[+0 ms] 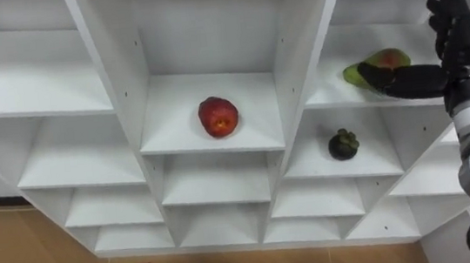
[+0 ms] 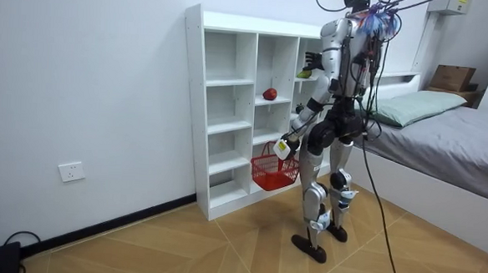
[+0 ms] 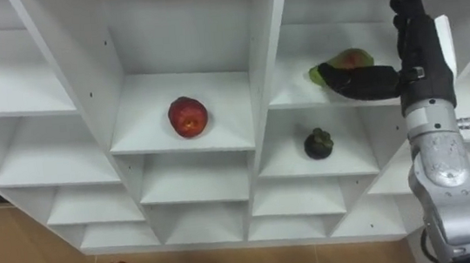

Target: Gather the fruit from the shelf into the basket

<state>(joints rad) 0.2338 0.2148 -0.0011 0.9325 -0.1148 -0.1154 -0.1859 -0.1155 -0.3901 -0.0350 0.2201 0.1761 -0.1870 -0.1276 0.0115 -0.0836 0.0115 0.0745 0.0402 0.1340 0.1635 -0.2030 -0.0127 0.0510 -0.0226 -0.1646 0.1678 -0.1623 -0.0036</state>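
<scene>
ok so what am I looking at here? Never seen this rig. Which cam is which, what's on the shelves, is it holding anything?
It is a two-legged humanoid robot with two fingered hands, standing at a white shelf unit. Two pictures come from the stereo camera on its head, facing the shelves. The third comes from a camera standing in the room. A red apple lies in the middle column. In the right column lie a green-red fruit and, one shelf below, a dark round fruit. The right hand is open, raised beside the green-red fruit, gripping nothing. A red basket hangs at the left hand.
</scene>
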